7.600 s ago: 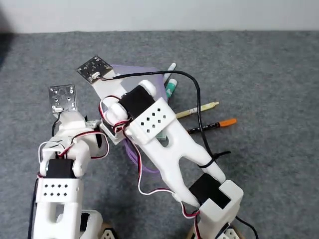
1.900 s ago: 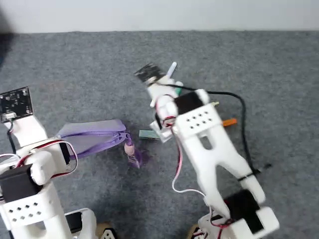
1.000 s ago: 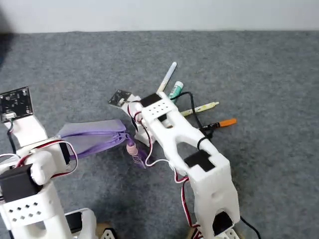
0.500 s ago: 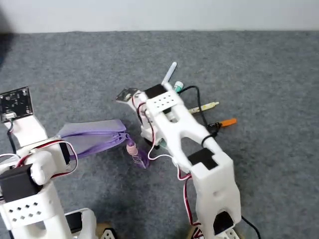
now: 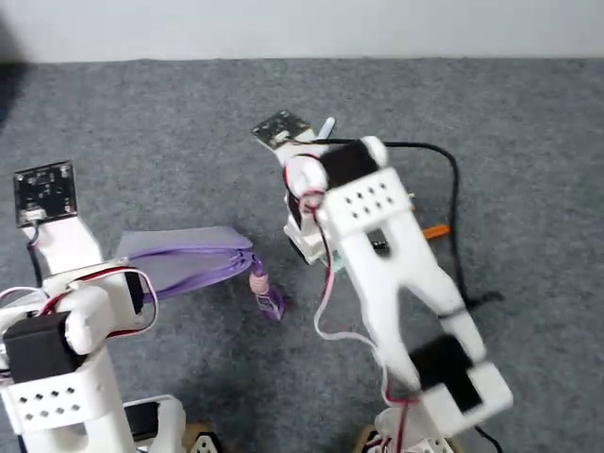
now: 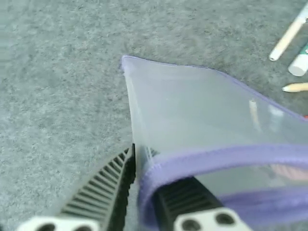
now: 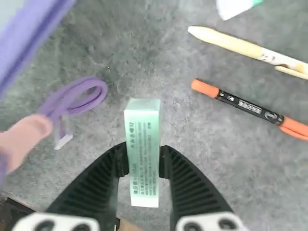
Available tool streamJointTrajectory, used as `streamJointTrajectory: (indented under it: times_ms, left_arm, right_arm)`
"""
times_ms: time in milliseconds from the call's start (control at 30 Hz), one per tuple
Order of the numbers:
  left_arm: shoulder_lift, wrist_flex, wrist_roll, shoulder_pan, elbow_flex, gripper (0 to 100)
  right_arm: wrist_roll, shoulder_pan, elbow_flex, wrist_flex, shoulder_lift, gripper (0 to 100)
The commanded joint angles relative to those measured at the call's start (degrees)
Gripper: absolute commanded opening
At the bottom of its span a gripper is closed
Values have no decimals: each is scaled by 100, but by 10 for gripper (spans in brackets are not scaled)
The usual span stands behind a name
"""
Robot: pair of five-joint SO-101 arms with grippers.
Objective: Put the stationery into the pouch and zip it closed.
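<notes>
The translucent purple pouch (image 5: 189, 260) is held tilted above the grey carpet, with its pink zipper pull (image 5: 257, 280) and purple loop (image 5: 272, 304) trailing toward the middle. My left gripper (image 6: 142, 178) is shut on the pouch's purple zipper edge (image 6: 202, 161). Over the carpet beside the loop (image 7: 77, 96), my right gripper (image 7: 143, 159) is shut on a pale green eraser (image 7: 142, 144). An orange pen (image 7: 245, 107) and a cream pen (image 7: 240, 45) lie just beyond it. In the high view the right arm (image 5: 368, 217) covers its own gripper.
A white pen (image 5: 326, 125) pokes out behind the right arm, and the orange pen's tip (image 5: 434, 230) shows to its right. A green-capped tube (image 6: 299, 62) lies near the white pen (image 6: 288, 33). Open carpet stretches right and far left.
The right arm has swung to the right, away from the pouch mouth, still holding the eraser. The left arm and the pouch have shifted left, then slightly right.
</notes>
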Motion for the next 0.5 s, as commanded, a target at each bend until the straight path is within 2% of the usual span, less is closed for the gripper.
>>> streamJointTrajectory:
  times_ms: [0,133,267,367,467]
  left_arm:
    - [18,18,97,158,-277,12]
    - [18,18,97,158,-277,12]
    - [70,18,97,158,-312,13]
    - [510,105,141,158,-655,13]
    - [1090,114,387,158,-1095,13]
  right_arm:
    - [-220,-22,246,233,-1200,9]
    - [-563,4,923,242,-2237,8]
    - [-598,-13,1705,233,-3266,8]
    - [-624,-75,1916,224,-3855,8]
    - [-967,-198,1916,-101,-4259,8]
